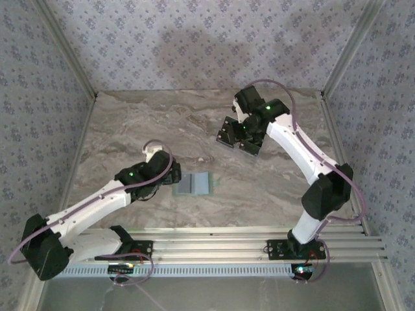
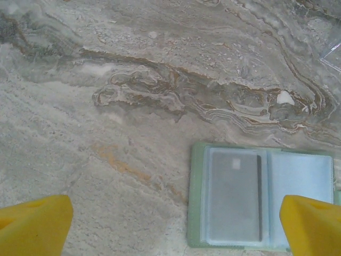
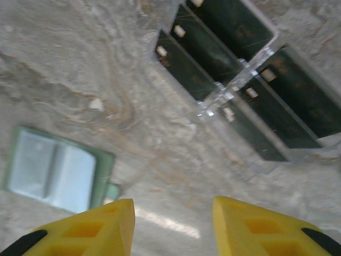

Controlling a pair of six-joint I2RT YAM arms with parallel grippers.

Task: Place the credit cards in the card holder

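Left gripper (image 2: 175, 221): fingers spread wide, gripping nothing. Below it are the marble table (image 2: 106, 133) and the card holder (image 2: 266, 197), which lies open and flat near the right finger. A pocketed card (image 2: 234, 194) shows through its left panel. Right gripper (image 3: 173, 229): fingers partly apart, empty, over bare table. The card holder is off to its left. The credit cards (image 3: 210, 50) are ahead to its right, racked in a clear tray (image 3: 237, 80).

Pale green card holder (image 2: 261, 198), grey-blue inside; black credit cards (image 3: 210, 47); grey-brown veined marble table (image 1: 162, 123).
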